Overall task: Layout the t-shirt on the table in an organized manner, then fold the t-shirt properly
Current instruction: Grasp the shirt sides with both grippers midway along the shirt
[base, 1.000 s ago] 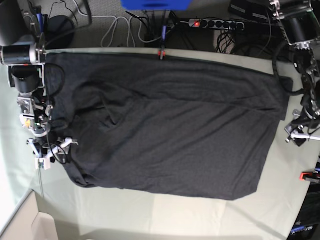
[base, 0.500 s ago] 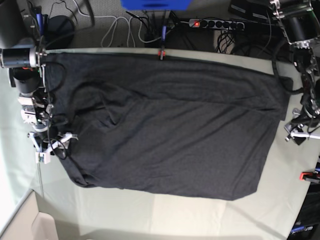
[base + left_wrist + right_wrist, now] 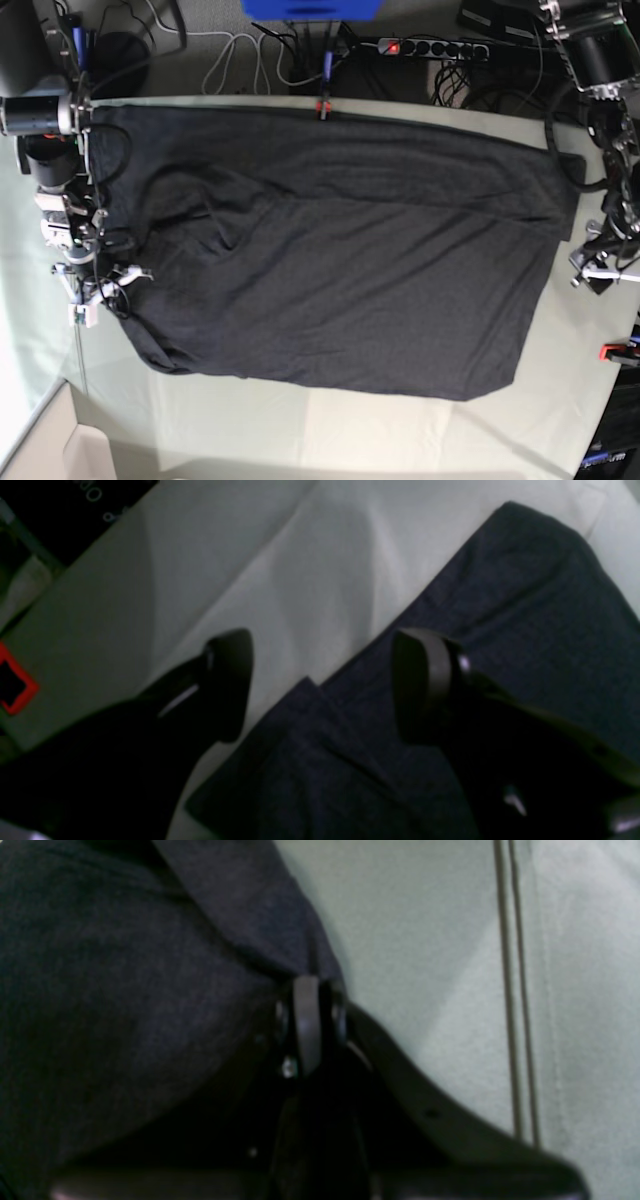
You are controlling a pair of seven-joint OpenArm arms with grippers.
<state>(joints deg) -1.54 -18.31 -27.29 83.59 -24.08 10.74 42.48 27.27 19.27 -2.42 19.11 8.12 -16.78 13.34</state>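
Charcoal t-shirt point(image 3: 330, 250) flat, long axis across table point(image 3: 400, 430), left-right

t-shirt point(image 3: 330, 250): charcoal black all over, plain; faint heathered weave in the wrist views; no print on the side that shows
table point(image 3: 400, 440): pale grey-green cloth, with a lighter, near-cream rectangle at the near edge
clamps point(image 3: 322, 105): red, small, at the table's far edge and right edge
power strip point(image 3: 430, 47): black, with a lit red switch
left gripper point(image 3: 320, 685): black fingers, matte
right gripper point(image 3: 307, 1025): black with a grey pad edge
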